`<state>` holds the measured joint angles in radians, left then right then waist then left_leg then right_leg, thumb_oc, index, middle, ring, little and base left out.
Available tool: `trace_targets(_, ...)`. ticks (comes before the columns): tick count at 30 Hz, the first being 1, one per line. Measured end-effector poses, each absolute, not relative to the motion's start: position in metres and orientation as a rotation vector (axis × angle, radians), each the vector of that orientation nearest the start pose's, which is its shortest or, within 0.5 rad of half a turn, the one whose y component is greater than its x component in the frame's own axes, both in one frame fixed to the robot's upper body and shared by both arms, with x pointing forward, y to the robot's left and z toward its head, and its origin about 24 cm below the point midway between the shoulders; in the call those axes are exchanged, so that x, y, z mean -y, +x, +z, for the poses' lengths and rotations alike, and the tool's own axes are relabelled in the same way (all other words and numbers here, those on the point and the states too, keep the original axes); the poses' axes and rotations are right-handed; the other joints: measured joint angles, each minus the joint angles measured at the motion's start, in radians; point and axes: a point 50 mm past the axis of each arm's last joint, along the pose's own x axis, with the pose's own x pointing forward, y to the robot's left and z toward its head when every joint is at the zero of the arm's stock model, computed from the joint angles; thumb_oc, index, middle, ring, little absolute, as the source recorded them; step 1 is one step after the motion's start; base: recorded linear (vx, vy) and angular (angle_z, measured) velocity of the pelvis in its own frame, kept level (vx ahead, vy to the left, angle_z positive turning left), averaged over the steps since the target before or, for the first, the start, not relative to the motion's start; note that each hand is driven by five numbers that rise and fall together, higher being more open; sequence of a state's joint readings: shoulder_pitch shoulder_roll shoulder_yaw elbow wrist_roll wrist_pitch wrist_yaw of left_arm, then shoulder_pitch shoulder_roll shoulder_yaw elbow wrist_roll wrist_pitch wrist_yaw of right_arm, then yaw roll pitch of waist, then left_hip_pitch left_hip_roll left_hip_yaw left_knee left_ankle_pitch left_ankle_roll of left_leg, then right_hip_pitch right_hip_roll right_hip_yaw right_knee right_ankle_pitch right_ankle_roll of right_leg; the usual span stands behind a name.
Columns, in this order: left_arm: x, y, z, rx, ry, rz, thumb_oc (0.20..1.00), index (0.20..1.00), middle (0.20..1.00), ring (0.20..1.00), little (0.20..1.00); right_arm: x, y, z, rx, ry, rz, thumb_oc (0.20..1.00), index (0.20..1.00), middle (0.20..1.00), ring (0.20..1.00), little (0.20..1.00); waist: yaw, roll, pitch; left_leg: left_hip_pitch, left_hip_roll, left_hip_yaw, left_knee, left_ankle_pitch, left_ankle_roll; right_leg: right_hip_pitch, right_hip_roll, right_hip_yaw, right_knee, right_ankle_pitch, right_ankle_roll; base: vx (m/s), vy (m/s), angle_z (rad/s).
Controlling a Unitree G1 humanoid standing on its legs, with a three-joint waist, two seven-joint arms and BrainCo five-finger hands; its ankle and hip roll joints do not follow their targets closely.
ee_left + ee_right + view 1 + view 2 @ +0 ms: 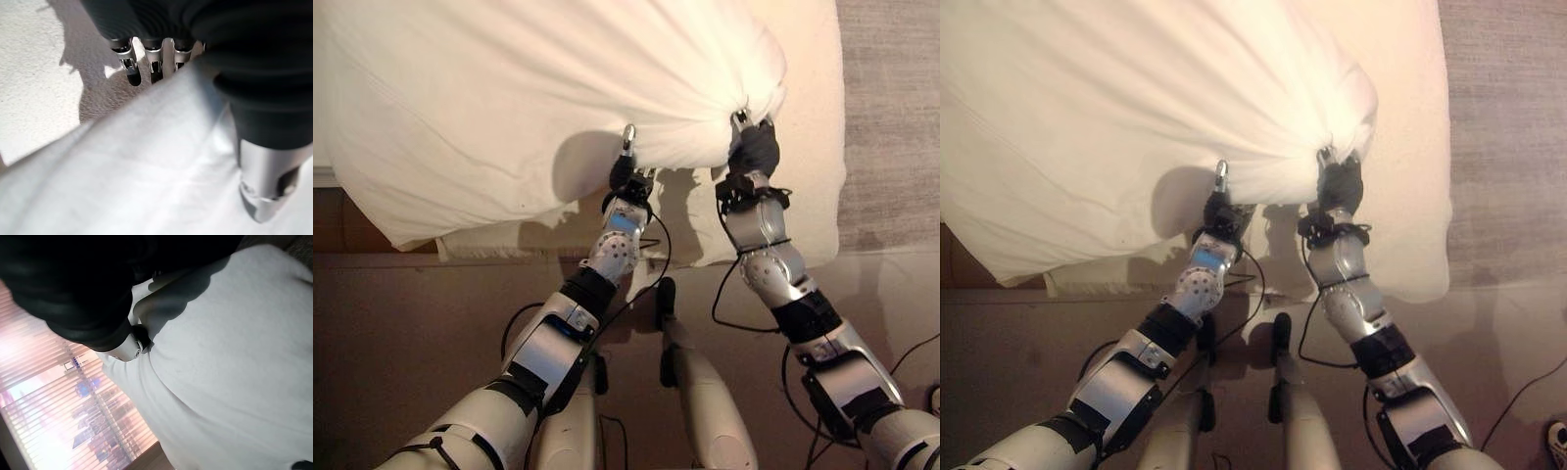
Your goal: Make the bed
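While both arms reach forward over the near edge of the bed, the right hand is clamped on the white duvet: cloth bunches into tight radiating folds just where its dark ribbed cover meets the fabric, and in the right wrist view the hand lies over the duvet so that little more than one silver finger end shows, pressed on top of the cloth. The left hand sits just to the left of it, near the same gathered edge. One silver finger lies on the upper side of the lifted cloth. In the left wrist view its fingers point out in a straight row, apart from the thumb, and the duvet lies across the gap between them, draped over the palm side; I cannot tell whether the hand truly pinches the fabric.

From the two hands outward, the duvet billows up and away to the far left as a large puffed mass, its lower left edge hanging over the near side of the bed. Beneath it lies the cream bedsheet, bare to the right of the hands and along the near edge. To the right of the bed runs a strip of grey carpet. Behind the right hand, the right wrist view takes in window blinds with daylight coming through.
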<state>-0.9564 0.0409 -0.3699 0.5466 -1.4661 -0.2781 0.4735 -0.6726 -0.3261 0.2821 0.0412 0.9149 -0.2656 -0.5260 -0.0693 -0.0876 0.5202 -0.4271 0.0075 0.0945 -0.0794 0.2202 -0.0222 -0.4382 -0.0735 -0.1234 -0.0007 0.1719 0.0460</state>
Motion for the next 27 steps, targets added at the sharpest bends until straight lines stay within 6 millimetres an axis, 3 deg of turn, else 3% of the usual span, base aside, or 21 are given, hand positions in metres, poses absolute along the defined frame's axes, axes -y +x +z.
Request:
trace_targets(5,-0.039,0.377,0.186,-0.084,-1.158,-0.056,1.000,1.000,1.000,1.000,1.000,0.129,0.323,0.203,0.431,0.714,0.011,0.200,0.200,0.200,0.200,0.200,-0.001,-0.015,-0.002,0.017,-0.002,0.001,0.000,-0.002,0.001,0.016,-0.003,0.003,0.008,-0.007,0.009,0.01,-0.001,0.03)
trace_targets(11,-0.054,0.377,0.176,-0.048,-1.181,0.035,1.000,1.000,1.000,1.000,1.000,0.119,0.319,0.180,0.360,0.792,0.005,0.200,0.200,0.200,0.200,0.200,-0.001,-0.061,-0.013,0.052,-0.003,0.005,0.000,-0.012,0.016,0.035,-0.007,0.006,0.038,-0.028,0.026,0.01,-0.011,-0.01)
trace_targets(12,-0.056,0.378,0.174,-0.049,-1.184,0.044,0.369,0.369,0.369,0.369,0.369,0.118,0.319,0.177,0.351,0.798,0.006,0.200,0.200,0.200,0.200,0.200,-0.001,-0.070,-0.018,0.052,-0.006,0.005,0.000,-0.012,0.016,0.035,-0.009,0.006,0.038,-0.031,0.023,0.00,0.000,0.00)
trace_targets(13,-0.057,0.378,0.173,-0.049,-1.182,0.047,0.219,0.219,0.219,0.219,0.219,0.118,0.319,0.175,0.343,0.801,0.005,0.200,0.200,0.200,0.200,0.200,-0.001,-0.074,-0.021,0.052,-0.007,0.005,0.000,-0.012,0.016,0.036,-0.010,0.006,0.038,-0.031,0.023,0.03,-0.033,0.02)
trace_targets(20,-0.073,0.378,0.165,0.004,-1.073,0.036,0.200,0.200,0.200,0.200,0.200,0.114,0.321,0.157,0.289,0.809,0.026,0.200,0.200,0.200,0.200,0.200,0.000,-0.088,-0.030,0.052,-0.012,0.002,-0.001,-0.012,0.016,0.038,-0.016,0.005,0.037,-0.031,0.024,0.00,-0.001,0.00)
trace_targets(27,-0.107,0.367,0.140,0.069,-0.810,0.014,0.200,0.200,0.200,0.200,0.200,0.103,0.323,0.138,0.208,0.776,0.070,0.200,0.200,0.200,0.200,0.200,0.009,-0.087,-0.030,0.119,-0.013,0.015,-0.001,-0.029,0.025,0.092,-0.019,0.005,0.046,-0.047,0.027,0.02,-0.006,-0.04)
